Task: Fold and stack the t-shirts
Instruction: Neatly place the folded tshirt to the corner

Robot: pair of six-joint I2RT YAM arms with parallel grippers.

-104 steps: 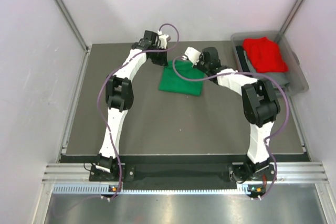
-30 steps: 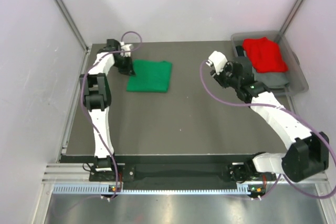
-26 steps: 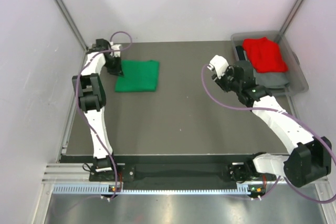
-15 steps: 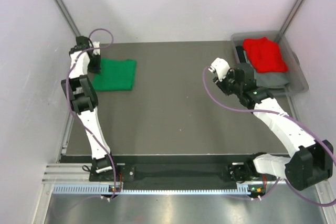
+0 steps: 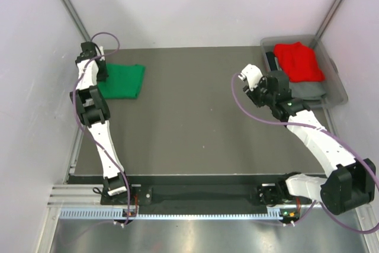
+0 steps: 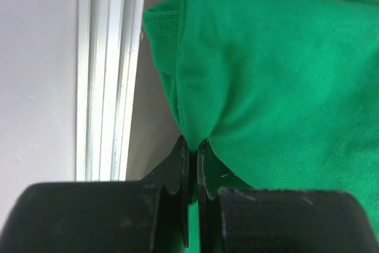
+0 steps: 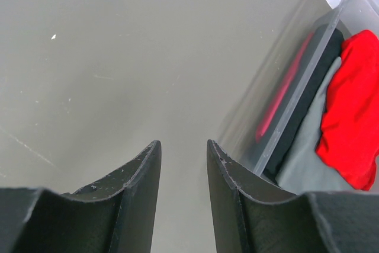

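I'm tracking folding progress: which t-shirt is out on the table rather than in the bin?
The green t-shirt, folded at the far-left corner of the table, pinched in the left fingers; the red t-shirt lies in the bin.

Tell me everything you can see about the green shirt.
The green shirt is plain, soft, bright green cloth, folded into a rough rectangle, with a stitched hem showing at one edge. It lies on the dark table at the far left corner, close to the metal rail. The left gripper is shut on a pinched ridge of cloth at the side nearest the rail, raising a small crease. Nothing else touches it.
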